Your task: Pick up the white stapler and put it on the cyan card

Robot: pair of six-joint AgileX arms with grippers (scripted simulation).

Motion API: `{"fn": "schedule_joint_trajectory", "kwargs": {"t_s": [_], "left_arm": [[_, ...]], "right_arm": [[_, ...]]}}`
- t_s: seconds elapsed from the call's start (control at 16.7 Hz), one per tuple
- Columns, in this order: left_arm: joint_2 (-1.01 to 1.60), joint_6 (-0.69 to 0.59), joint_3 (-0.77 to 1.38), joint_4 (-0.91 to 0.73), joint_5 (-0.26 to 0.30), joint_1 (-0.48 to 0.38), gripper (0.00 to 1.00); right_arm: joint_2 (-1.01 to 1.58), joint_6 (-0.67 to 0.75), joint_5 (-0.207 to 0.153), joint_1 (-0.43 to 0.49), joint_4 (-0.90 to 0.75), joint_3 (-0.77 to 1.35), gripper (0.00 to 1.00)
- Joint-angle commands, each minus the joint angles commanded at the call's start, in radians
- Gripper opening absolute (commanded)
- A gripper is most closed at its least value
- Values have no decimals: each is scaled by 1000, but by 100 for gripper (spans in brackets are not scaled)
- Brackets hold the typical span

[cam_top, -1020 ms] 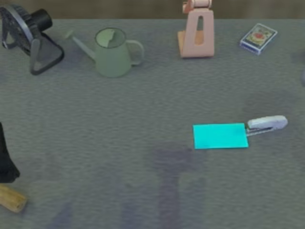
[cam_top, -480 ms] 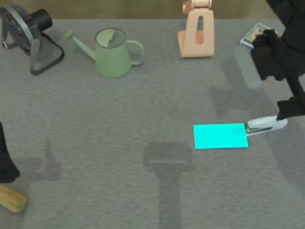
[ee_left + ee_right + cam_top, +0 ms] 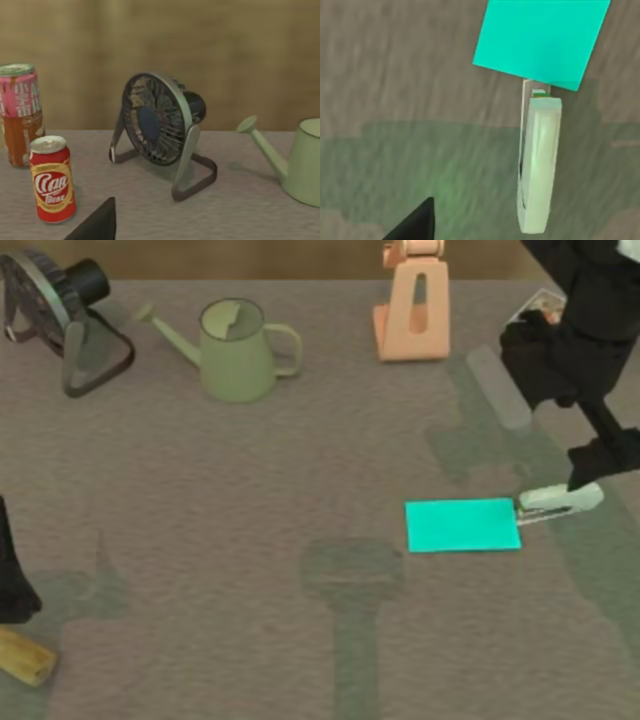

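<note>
The white stapler (image 3: 560, 500) lies flat on the table, its thin base end touching the right edge of the cyan card (image 3: 462, 525). My right gripper (image 3: 597, 462) hangs open just above the stapler's right end, reaching in from the top right corner. In the right wrist view the stapler (image 3: 540, 160) stretches away from the camera toward the card (image 3: 542, 40), and one dark fingertip (image 3: 417, 222) shows well off to its side. Nothing is held. My left arm (image 3: 12, 580) stays parked at the table's left edge.
Along the back stand a black fan (image 3: 60, 315), a green watering can (image 3: 238, 348) and a peach stand (image 3: 412, 310). A card box (image 3: 540, 305) is half hidden behind my right arm. A wooden handle (image 3: 22, 655) lies front left. Two cans (image 3: 51, 179) stand near the fan.
My right arm has come into view from the top right and dropped toward the stapler's right end. Stapler, card and left arm have not moved.
</note>
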Motion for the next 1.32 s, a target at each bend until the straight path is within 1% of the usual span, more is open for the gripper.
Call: {"fn": "schedule_joint_trajectory", "kwargs": {"t_s": [0.24,0.66,0.96,1.32], "left_arm": [[0,0,0,0,0,0,100],[0,0,0,0,0,0,100],[0,0,0,0,0,0,100],[0,0,0,0,0,0,100]], "right_arm": [[8,0,0,-2,42,-38,100],[84,4,1,2,333,-243,100],[93,4,1,2,358,-265,100],[93,4,1,2,358,-265,55]]}}
